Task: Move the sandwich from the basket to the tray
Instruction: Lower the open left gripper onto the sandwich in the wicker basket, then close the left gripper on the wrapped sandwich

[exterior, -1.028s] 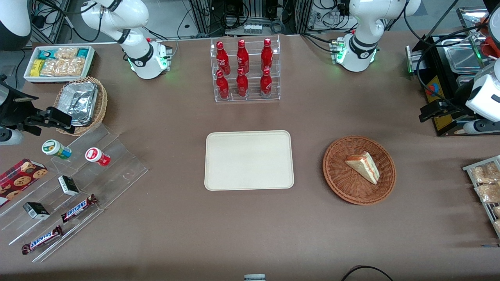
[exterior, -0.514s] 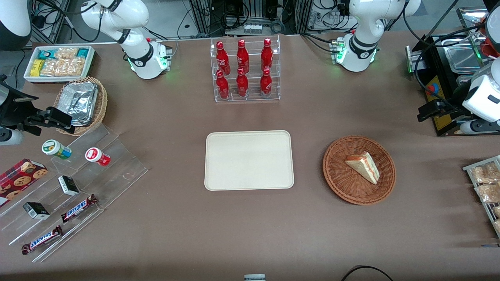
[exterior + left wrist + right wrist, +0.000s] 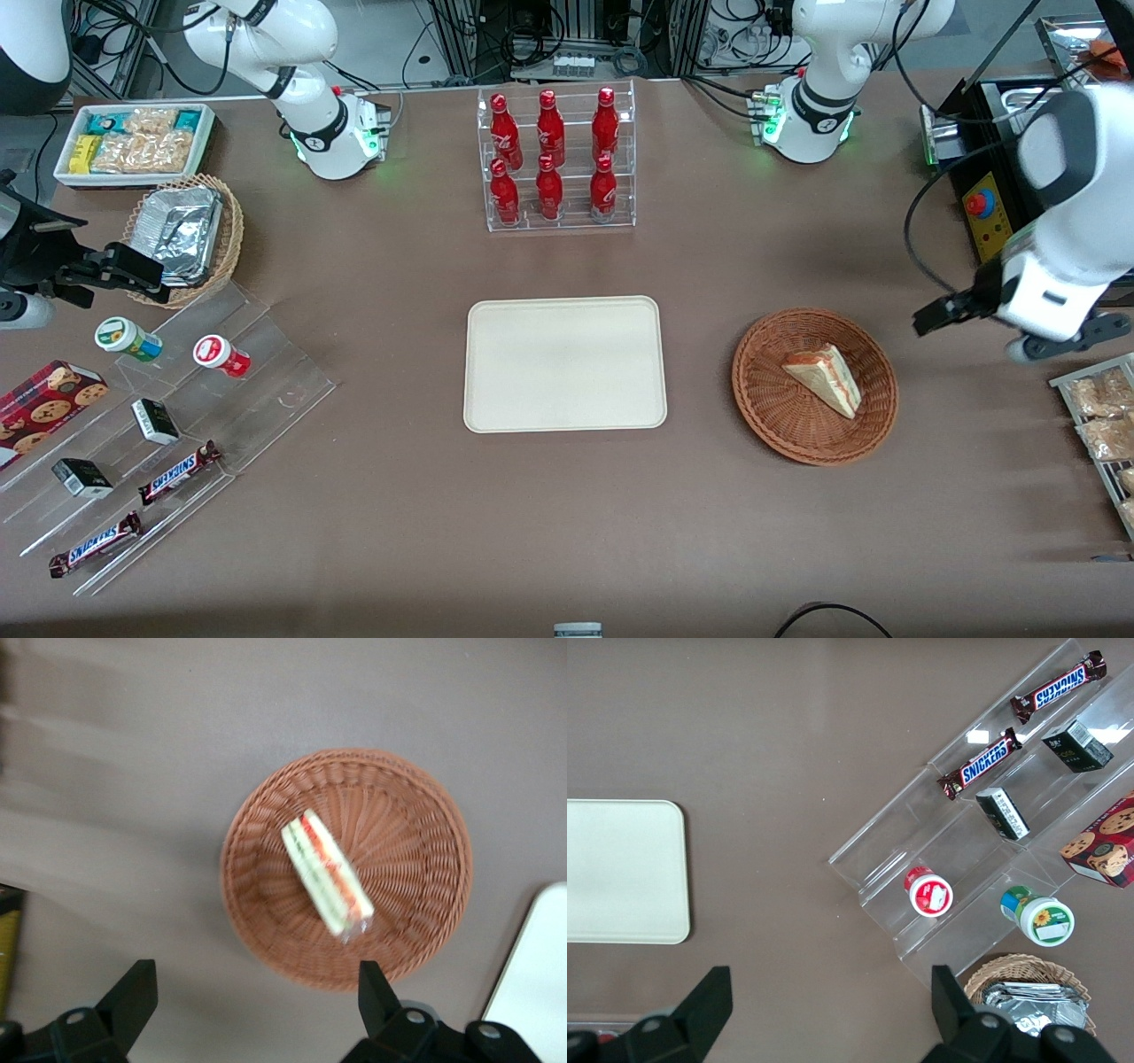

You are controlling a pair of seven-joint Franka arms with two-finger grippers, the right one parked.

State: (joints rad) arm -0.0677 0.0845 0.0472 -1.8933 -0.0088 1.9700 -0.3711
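The left arm's black two-finger gripper [image 3: 252, 997] hangs in the air above the brown table [image 3: 567, 514], its fingers [image 3: 131, 997] spread wide apart with nothing between them and touching nothing. Seen from the wrist camera, both fingertips frame the round, shallow, reddish-brown woven wicker basket [image 3: 416, 930] from above. From the front camera, the gripper [image 3: 939, 315] sits raised well above the basket's [image 3: 780, 425] rim, on the side toward the working arm's end of the table. The small triangular sandwich of white bread with red-orange and green filling [image 3: 826, 377] lies inside the basket, resting on the weave with its layered edge [image 3: 326, 873] turned up toward the wrist camera. The flat cream-coloured rectangular tray with rounded corners [image 3: 564, 364] lies on the table beside the basket, toward the parked arm's end, apart from it and with nothing on it; one rounded corner of the tray [image 3: 532, 983] shows at the edge of the wrist view. Farther from the front camera than the tray stands a clear acrylic rack of six red bottles [image 3: 555, 159].
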